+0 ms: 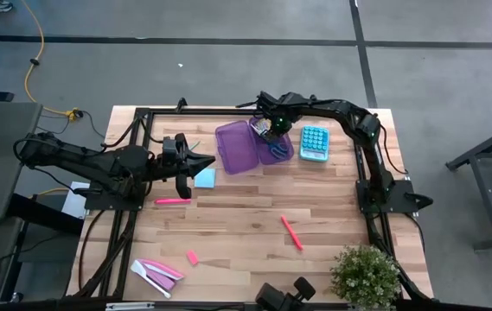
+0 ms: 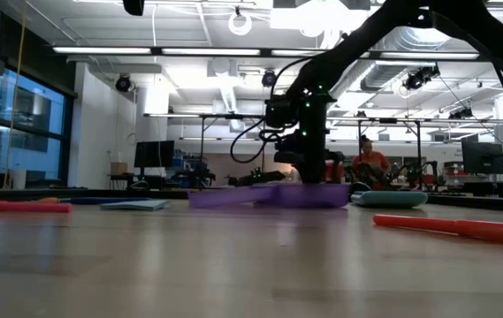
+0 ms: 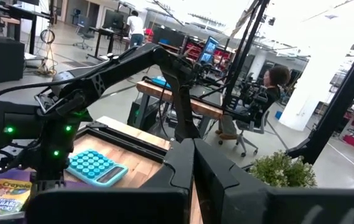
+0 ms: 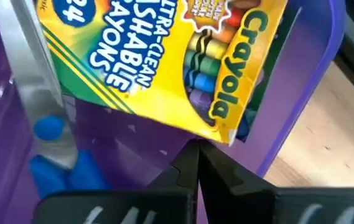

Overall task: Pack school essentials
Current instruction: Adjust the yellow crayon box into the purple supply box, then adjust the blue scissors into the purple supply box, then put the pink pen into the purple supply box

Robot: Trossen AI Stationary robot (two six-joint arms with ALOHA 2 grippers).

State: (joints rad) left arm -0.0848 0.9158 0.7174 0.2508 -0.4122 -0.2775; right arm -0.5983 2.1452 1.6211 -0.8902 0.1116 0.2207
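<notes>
An open purple case (image 1: 235, 147) lies at the far middle of the table. In the right wrist view the yellow crayon box (image 4: 164, 62) lies tilted inside the case, beside the blue-handled scissors (image 4: 52, 149). My right gripper (image 4: 195, 163) is shut and points down into the case (image 4: 313, 74), its tips at the crayon box's corner. My left gripper (image 1: 212, 160) is shut, holds nothing and hovers left of the case, by the light-blue notepad (image 1: 204, 179). Two pink markers (image 1: 172, 200) (image 1: 291, 231) and a pink eraser (image 1: 192, 257) lie on the wood. My right gripper's shut fingertips (image 4: 188, 163) stand at the crayon box's lower corner (image 4: 223, 134), coming from above. I cannot tell whether they touch it.
A light-blue calculator (image 1: 314, 142) sits just right of the case. Flat pink-and-white pieces (image 1: 157, 272) lie near the left front corner, and a potted plant (image 1: 365, 276) stands at the right front corner. People sit in the room beyond the table.
</notes>
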